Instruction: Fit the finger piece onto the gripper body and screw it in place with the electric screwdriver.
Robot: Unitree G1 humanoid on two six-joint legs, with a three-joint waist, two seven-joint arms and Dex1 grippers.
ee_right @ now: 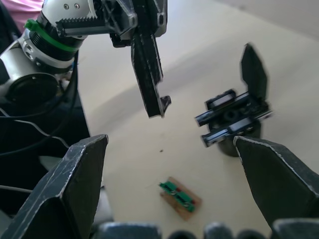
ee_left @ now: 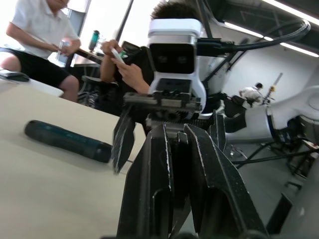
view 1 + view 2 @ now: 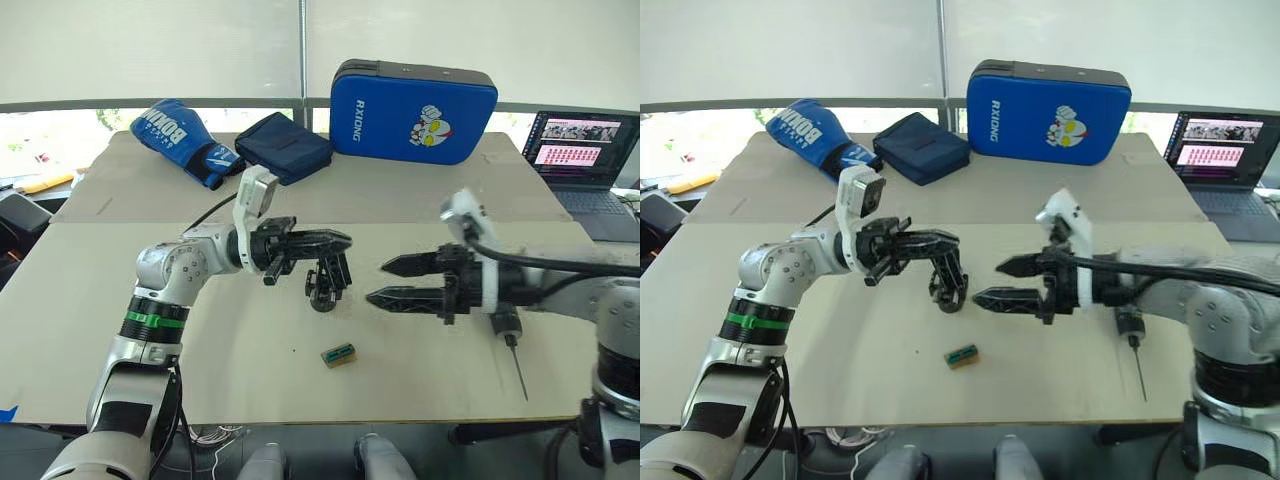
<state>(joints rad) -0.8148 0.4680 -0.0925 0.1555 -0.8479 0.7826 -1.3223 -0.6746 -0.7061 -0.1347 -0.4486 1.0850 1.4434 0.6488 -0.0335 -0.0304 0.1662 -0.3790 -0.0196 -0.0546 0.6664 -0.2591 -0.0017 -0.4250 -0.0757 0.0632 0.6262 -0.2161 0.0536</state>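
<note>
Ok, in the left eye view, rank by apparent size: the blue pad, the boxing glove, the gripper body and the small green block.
Largest to smallest, as they look:
1. Blue pad
2. Boxing glove
3. Gripper body
4. Green block

The pad and glove sit farther from the camera yet look bigger, so the order is safe.

L arm: bent, reached inward over table | L gripper (image 3: 335,241): fingers pressed together, pointing right | R arm: reached inward | R gripper (image 3: 385,282): fingers spread apart, pointing left, facing L gripper
</note>
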